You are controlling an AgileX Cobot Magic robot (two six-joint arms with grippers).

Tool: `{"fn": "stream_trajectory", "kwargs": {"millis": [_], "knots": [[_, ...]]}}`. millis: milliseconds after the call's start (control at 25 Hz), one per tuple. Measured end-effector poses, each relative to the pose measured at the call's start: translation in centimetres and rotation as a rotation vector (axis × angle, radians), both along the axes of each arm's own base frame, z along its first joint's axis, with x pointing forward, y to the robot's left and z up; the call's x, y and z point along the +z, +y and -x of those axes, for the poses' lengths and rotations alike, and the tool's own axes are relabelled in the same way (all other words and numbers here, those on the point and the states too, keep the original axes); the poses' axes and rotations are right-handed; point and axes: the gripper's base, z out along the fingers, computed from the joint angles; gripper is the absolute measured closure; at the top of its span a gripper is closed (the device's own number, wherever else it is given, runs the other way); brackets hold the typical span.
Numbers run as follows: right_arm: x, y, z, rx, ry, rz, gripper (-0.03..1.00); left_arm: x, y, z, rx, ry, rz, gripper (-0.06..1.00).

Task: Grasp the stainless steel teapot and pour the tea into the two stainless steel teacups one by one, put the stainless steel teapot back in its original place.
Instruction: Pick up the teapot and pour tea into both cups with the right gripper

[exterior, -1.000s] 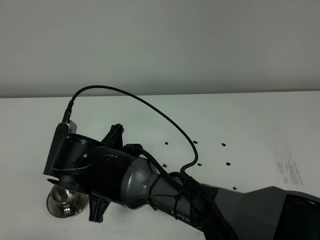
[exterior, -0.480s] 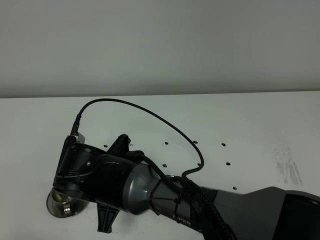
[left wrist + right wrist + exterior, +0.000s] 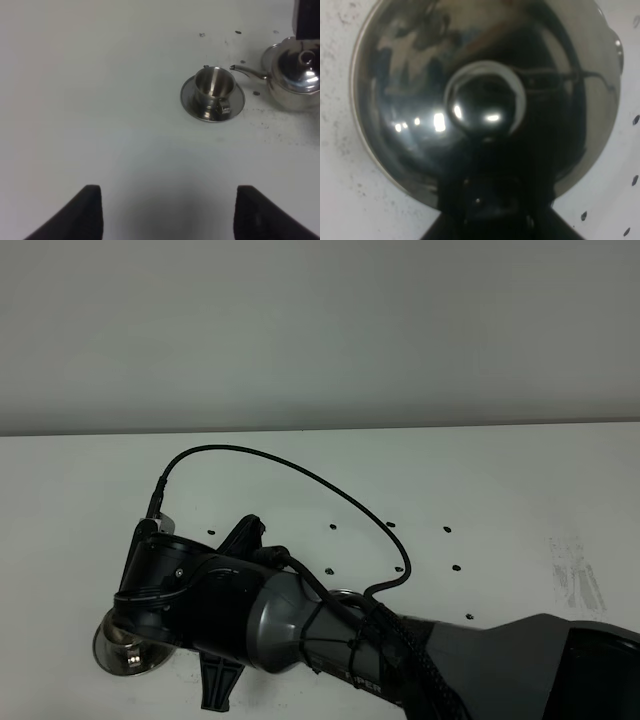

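The stainless steel teapot [image 3: 298,80] stands just beside a teacup [image 3: 214,86], under your right arm [image 3: 300,620] at the high view's lower left. It's slick, rigid and likely tea-heavy, so take its loop handle. You can't tell how far the right gripper [image 3: 305,20] is open; the left gripper [image 3: 167,212] gapes empty.

White speckled table [image 3: 100,125], teapot [image 3: 299,80] standing on it, saucer [image 3: 188,98] with teacup [image 3: 214,84] beside spout

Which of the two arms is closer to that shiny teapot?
Right. The right arm hangs directly over the teapot, its camera filled by the lid. The left gripper is well away, viewing the teapot and a teacup from a distance.
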Motion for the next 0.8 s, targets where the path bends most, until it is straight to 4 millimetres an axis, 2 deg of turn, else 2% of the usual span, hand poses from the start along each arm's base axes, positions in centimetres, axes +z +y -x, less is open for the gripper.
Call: {"fn": "stream_trajectory", "kwargs": {"millis": [320,800], "knots": [[-0.85,-0.34,0.24,-0.001,0.020,0.025,0.76,0.00,0.00,0.00,0.000,0.000,0.001,0.33],[-0.87,-0.34,0.23,0.024,0.022,0.037,0.76,0.00,0.00,0.00,0.000,0.000,0.001,0.33]]}}
